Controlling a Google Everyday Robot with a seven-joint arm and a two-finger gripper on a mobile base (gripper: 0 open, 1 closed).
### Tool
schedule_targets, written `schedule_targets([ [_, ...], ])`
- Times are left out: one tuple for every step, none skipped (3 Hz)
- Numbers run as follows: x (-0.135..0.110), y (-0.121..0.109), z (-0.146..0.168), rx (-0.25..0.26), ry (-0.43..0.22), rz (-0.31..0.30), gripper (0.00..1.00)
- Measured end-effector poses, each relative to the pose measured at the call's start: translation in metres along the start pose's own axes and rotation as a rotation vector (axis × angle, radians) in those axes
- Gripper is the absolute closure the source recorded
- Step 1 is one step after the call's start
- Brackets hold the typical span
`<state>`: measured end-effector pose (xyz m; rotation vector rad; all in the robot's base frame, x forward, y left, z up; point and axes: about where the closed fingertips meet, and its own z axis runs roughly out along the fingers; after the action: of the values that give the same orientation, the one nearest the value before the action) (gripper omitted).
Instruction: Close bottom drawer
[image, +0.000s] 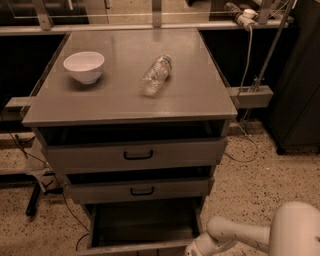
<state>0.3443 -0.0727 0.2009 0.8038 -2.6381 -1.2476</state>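
Note:
The bottom drawer (142, 222) is the lowest of three grey drawers in the cabinet. It is pulled far out, its dark tray open, and its low front runs along the bottom edge of the view. The middle drawer (140, 190) and the top drawer (136, 155), each with a black handle, stand slightly out. My white arm (235, 237) reaches in from the bottom right. My gripper (192, 250) is at the right end of the bottom drawer's front, mostly cut off by the bottom edge.
A white bowl (84, 66) and a clear plastic bottle (156, 75) lying on its side rest on the cabinet top (195, 95). Cables trail on the speckled floor (255, 185) left and right. A dark cabinet (300, 75) stands at the right.

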Motion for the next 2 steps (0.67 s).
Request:
schedule_targets([
  [0.000,0.000,0.000,0.000,0.000,-0.001,0.66],
  [-0.012,0.000,-0.002,0.019,0.006,-0.025,0.89],
])
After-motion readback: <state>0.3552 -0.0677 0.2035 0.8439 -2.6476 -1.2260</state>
